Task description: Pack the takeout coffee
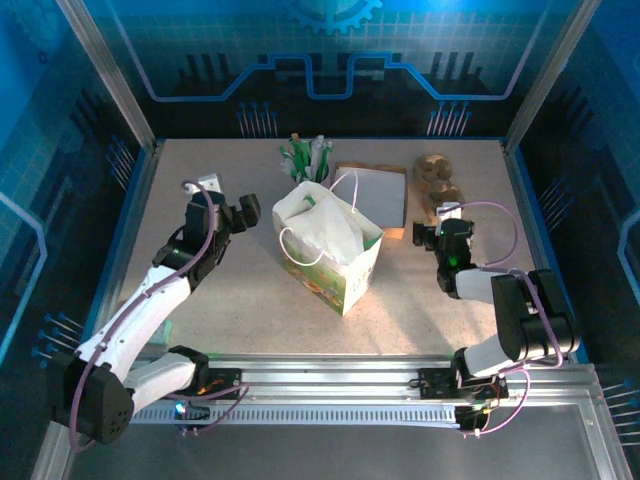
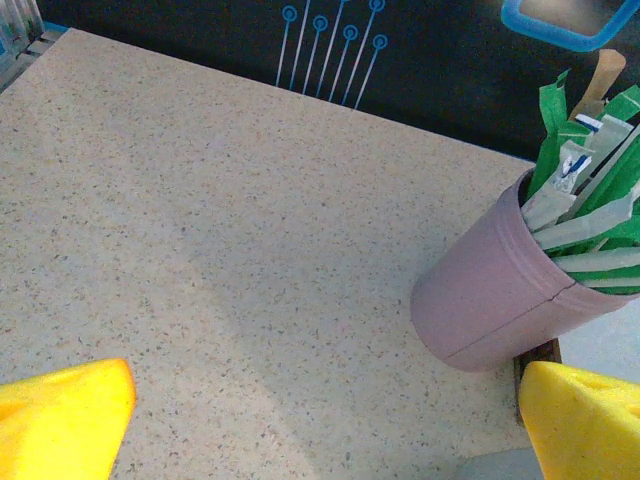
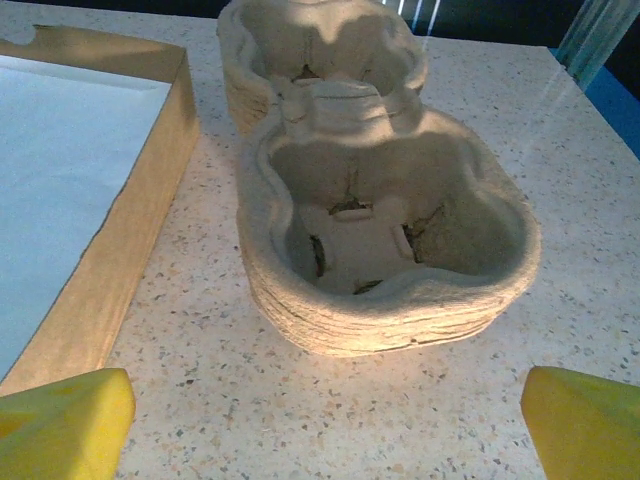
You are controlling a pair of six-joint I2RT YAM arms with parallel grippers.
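Coffee cup's whereabouts: cannot tell, possibly hidden inside the paper bag (image 1: 335, 250). Likely handles light, thin-walled, easily crushed, lid prone to popping; best pinched gently mid-wall. Left gripper (image 2: 322, 420) wide open near pink cup (image 2: 490, 300); right gripper (image 3: 322, 425) wide open, facing stacked pulp trays (image 3: 390, 270).

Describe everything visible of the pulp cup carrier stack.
The stack of cup carriers is moulded beige-grey pulp: several nested trays with layered rims, two round wells, slotted at the bottom and empty. It sits flat on the speckled table, right of the shallow cardboard tray with a gap between, ahead of the open right tool.
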